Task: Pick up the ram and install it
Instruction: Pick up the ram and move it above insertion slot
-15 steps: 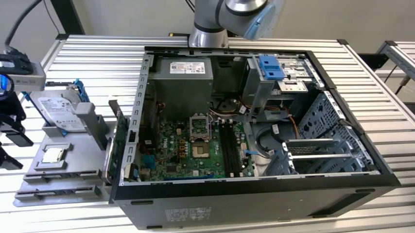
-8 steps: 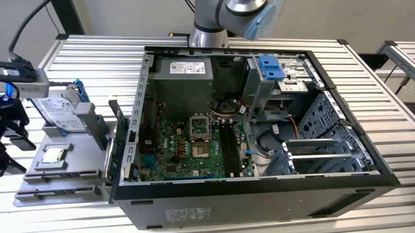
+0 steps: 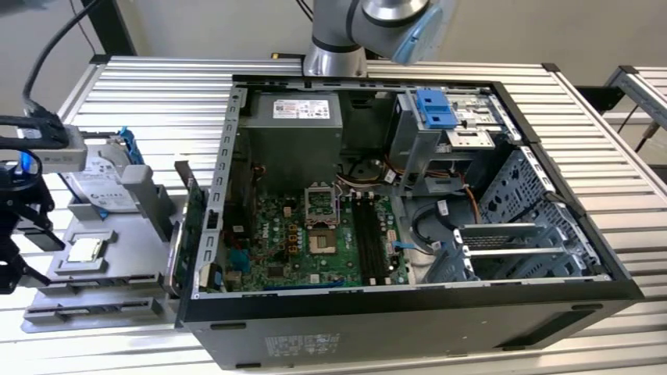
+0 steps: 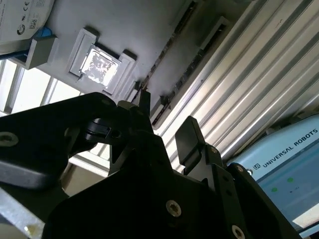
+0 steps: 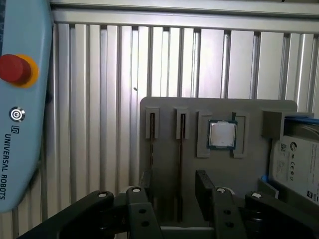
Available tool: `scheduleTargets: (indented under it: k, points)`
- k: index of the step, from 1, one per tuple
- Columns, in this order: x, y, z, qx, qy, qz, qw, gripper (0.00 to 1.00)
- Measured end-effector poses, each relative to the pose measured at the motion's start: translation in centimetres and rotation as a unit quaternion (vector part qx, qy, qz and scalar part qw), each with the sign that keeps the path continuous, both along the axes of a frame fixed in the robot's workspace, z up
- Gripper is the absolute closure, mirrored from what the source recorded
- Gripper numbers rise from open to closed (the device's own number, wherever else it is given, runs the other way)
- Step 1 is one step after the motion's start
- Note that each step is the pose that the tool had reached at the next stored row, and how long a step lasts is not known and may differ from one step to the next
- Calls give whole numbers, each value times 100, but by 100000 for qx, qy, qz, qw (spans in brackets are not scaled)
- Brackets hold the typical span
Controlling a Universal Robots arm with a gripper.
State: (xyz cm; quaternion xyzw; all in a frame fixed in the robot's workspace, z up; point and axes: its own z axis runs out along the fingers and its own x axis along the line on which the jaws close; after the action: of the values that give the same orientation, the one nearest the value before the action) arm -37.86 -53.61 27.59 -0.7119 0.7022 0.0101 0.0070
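My claw (image 5: 173, 177) is wide open and it holds nothing. In the first wrist view my two black fingers (image 5: 204, 191) stand apart, one at each side of a narrow slot in the grey tray (image 5: 219, 107). The ram (image 5: 181, 159) stands on its edge in this slot, so I see it as one thin dark line between the fingers. Neither finger touches it. How high I am above it, I cannot tell.

Just beside it, a second slot (image 5: 152, 127) shows also a thin dark edge. Further along the same tray lies the small square silver processor (image 5: 222, 134) in its own recess. After that comes the hard drive (image 5: 299, 164) with the white label, leaning in a blue frame.

The tray rests on a table of metal slats (image 5: 99, 74). A pale blue handset (image 5: 20, 124) with a red button lies on the table near the tray.

In the exterior view the tray is at the left of the open computer case (image 3: 417, 312). Inside the case lies the green motherboard (image 3: 312, 242) with long black memory slots (image 3: 367, 234), well apart from the ram.
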Motion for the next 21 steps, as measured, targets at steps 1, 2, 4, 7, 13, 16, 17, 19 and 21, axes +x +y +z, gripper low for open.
scheduleTargets:
  k: [1, 2, 4, 7, 13, 16, 17, 19, 21]
  points:
    - [0, -1, -15, -8, 1, -164, 100000, 0]
    - [0, -2, -31, -10, 0, -249, 100000, 0]
    - [-1, -5, -63, -16, 4, -259, 100000, 0]
    - [0, -13, -114, -12, -2, -257, 100000, 0]
    - [0, -77, -198, -11, -1, -255, 100000, 0]
    - [0, -124, -238, -10, -3, -251, 100000, 0]
    - [0, -137, -252, -7, -6, -251, 100000, 0]
    - [-1, -157, -277, -9, -3, -251, 100000, 0]
    - [0, -173, -301, -11, 2, -251, 100000, 0]
